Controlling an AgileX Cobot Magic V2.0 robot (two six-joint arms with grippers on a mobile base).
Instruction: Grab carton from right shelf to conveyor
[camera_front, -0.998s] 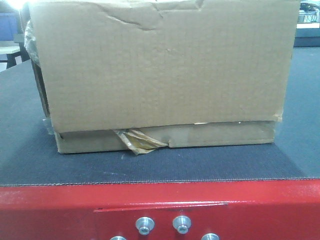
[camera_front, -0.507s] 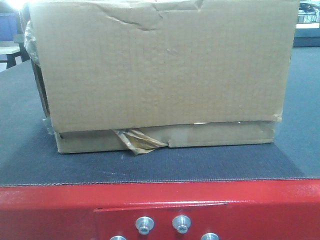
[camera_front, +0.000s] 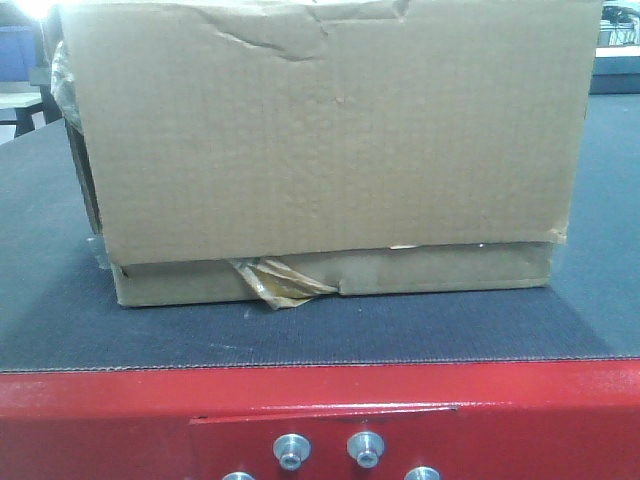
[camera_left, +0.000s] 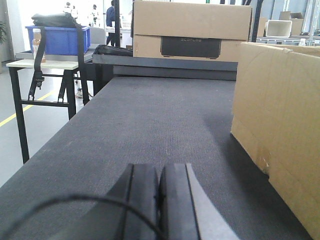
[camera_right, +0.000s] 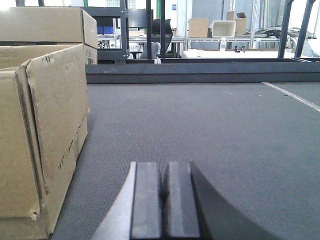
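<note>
Left gripper pressed closed at six o'clock, empty; carton resting on the conveyor at three — right gripper likewise closed, carton at nine. A careless withdrawal might nudge it askew.
</note>
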